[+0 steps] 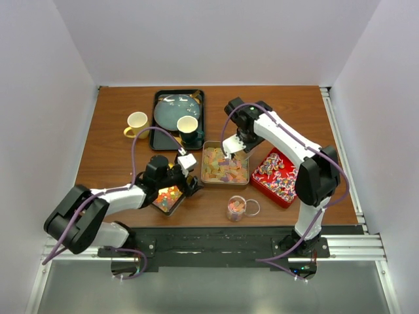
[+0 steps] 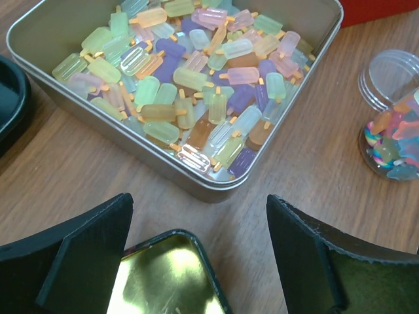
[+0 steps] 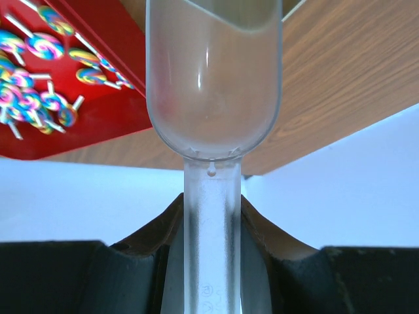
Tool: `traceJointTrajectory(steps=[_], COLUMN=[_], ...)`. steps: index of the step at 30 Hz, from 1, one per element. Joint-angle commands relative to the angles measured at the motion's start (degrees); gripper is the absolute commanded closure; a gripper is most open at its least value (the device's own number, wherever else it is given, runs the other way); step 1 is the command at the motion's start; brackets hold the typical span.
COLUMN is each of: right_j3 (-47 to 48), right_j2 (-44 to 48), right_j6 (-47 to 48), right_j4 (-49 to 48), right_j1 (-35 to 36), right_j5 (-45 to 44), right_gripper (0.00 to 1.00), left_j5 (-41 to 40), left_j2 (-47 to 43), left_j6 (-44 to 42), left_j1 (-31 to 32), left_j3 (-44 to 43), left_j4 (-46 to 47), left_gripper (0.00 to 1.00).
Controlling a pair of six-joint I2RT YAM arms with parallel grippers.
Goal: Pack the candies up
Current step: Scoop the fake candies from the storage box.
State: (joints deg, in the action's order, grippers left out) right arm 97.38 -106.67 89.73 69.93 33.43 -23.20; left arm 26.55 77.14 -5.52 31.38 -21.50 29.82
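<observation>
We are clamping the scoop [image 3: 213,98] handle in the right fingers [image 3: 131,261] at the edge of the tin [image 2: 216,186] of pastel candies [image 2: 196,85]; the left fingers [image 2: 78,255] are standing wide. The scoop is empty, so nothing will spill onto the table [image 2: 65,170] if it tilts.

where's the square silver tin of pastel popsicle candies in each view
top external: square silver tin of pastel popsicle candies, table centre.
left wrist: tin upper centre.
right wrist: tin corner at the top edge; clear plastic scoop blocks the middle.
shared landmark: red tray of swirl lollipops.
</observation>
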Motion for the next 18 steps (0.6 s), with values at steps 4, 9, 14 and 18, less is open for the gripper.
traceJointTrajectory(steps=[4, 9, 14, 18], right_j3=[-2.72, -3.34, -6.94, -5.90], right_j2=[-0.20, -1.61, -0.99, -1.52], right_j6=[7.12, 7.12, 4.49, -0.25], right_j4=[-4.19, -3.93, -2.96, 0.72], right_j1=[3.39, 5.94, 10.68, 13.67], right_j5=[-9.58, -10.99, -9.32, -5.99], right_gripper=[1.00, 1.00, 1.00, 1.00], left_j5=[-1.32, -0.88, -0.27, 0.00], left_j2=[4.06, 6.79, 6.88, 6.97], left_j6=[3.23, 3.14, 4.38, 4.38], left_j1=[1.14, 1.14, 1.23, 1.14], left_j3=[2.42, 2.34, 2.42, 3.39], left_j4=[12.17, 15.70, 17.02, 17.72], left_gripper=[0.12, 0.12, 0.12, 0.12])
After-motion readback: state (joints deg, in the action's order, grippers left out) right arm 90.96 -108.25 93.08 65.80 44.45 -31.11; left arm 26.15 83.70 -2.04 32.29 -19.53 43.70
